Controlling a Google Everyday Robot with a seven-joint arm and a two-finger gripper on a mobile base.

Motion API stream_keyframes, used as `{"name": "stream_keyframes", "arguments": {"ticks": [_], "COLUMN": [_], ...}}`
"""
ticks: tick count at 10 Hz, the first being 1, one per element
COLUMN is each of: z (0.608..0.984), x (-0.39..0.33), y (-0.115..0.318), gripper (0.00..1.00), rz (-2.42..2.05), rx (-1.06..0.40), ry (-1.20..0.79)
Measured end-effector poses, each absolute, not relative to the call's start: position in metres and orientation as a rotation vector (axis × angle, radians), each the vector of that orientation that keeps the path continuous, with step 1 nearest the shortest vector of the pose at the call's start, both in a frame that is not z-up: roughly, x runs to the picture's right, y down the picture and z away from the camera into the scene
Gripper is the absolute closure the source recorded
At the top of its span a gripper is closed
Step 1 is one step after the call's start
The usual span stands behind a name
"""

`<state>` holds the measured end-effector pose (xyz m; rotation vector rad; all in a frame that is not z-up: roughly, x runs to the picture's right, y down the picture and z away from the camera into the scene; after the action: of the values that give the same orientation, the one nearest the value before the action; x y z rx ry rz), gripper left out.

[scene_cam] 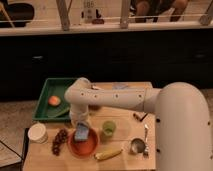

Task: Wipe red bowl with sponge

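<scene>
1. We see the gripper (80,124) just above the red bowl (88,147), its jaws closed on the sponge (81,132).
2. The sponge stands tilted in the bowl, toward its 11 o'clock rim.
3. We see a green cup (108,128) at the bowl's 2 o'clock and grapes (60,141) at its 9 o'clock.

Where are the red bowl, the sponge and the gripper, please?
red bowl (86,149): camera view, bare front inside of the bowl.
sponge (81,132): camera view, middle of its blue face.
gripper (80,121): camera view, its lower end, just above the sponge.

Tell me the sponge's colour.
The sponge is light blue, camera view; it's over the red bowl, below the gripper.
</scene>
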<state>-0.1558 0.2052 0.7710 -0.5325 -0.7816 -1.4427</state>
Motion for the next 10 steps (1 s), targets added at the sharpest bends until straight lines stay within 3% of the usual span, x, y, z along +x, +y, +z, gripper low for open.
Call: {"name": "stream_keyframes", "arguments": {"ticks": [5, 10], "z": [0.737, 0.714], "x": [-0.183, -0.129], "y": [0.24, 0.244], "gripper": [1.0, 1.0], "rz": [-1.545, -1.492], "rx": [-0.493, -0.481], "ry": [-0.905, -0.723]}}
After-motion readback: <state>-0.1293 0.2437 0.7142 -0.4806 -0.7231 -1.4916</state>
